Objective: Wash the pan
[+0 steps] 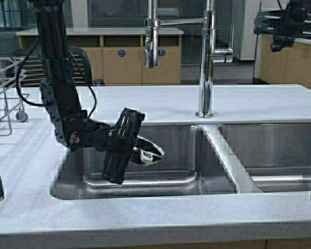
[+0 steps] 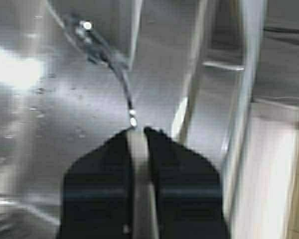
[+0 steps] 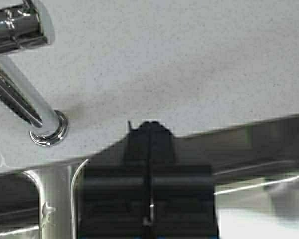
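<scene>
Pale speckled worktop [image 1: 160, 104] spanning the scene, with a steel double sink [image 1: 225, 155] set into it. Tall chrome faucet [image 1: 206, 62] rising from the worktop behind the divider between the two basins, its spout reaching out to the left. Wire rack [image 1: 2, 88] at the far left edge of the worktop.

Left arm reaching down into the left basin, left tool [image 1: 140, 149] low inside it — fingers clamped on the cream-white handle of the pan [image 1: 151, 151], seen between the dark pads [image 2: 102, 174] in the left wrist view. Pan mostly hidden behind the tool in the high view, only a white rim showing, held above the basin floor and tilted.

Right tool [image 3: 148, 130] held high over the worktop beside the faucet base [image 3: 49, 130] — fingers pressed together, nothing between them.
</scene>
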Robot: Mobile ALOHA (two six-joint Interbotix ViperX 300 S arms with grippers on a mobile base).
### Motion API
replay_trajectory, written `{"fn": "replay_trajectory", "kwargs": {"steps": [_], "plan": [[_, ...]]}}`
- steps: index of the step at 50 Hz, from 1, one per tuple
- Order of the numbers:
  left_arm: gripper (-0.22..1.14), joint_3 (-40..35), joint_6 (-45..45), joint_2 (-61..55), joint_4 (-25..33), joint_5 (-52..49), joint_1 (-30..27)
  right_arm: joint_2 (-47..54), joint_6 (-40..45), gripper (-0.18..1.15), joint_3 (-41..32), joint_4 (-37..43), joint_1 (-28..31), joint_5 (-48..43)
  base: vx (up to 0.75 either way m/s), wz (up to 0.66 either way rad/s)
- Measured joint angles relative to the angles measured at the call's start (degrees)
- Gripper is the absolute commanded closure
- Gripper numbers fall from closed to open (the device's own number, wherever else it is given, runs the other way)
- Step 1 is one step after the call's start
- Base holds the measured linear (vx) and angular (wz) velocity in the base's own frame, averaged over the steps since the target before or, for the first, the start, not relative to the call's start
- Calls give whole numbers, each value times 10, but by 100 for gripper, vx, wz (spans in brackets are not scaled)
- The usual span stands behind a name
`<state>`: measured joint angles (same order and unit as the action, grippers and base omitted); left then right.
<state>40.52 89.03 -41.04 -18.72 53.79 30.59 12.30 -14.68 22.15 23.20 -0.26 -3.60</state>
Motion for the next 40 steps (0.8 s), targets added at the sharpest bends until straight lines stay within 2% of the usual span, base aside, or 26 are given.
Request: {"fn": "replay_trajectory", "kwargs": {"steps": [5, 14, 21, 25, 29, 40], "plan": [[89, -9, -50, 63, -40, -196, 0, -3, 1, 92, 8, 0, 0, 0, 0, 0], [89, -84, -214, 158, -176, -555, 16, -9, 1, 92, 18, 0, 2, -1, 0, 0], [89, -132, -354, 197, -206, -792, 45, -10, 1, 92, 19, 0, 2, -4, 0, 0], [89, -143, -421, 207, -203, -866, 54, -10, 1, 92, 19, 0, 1, -5, 0, 0], [89, -145, -451, 220, -194, -905, 63, -10, 1, 92, 19, 0, 0, -5, 0, 0], [89, -146, -465, 221, -185, -912, 84, -10, 1, 92, 20, 0, 2, -6, 0, 0]]}}
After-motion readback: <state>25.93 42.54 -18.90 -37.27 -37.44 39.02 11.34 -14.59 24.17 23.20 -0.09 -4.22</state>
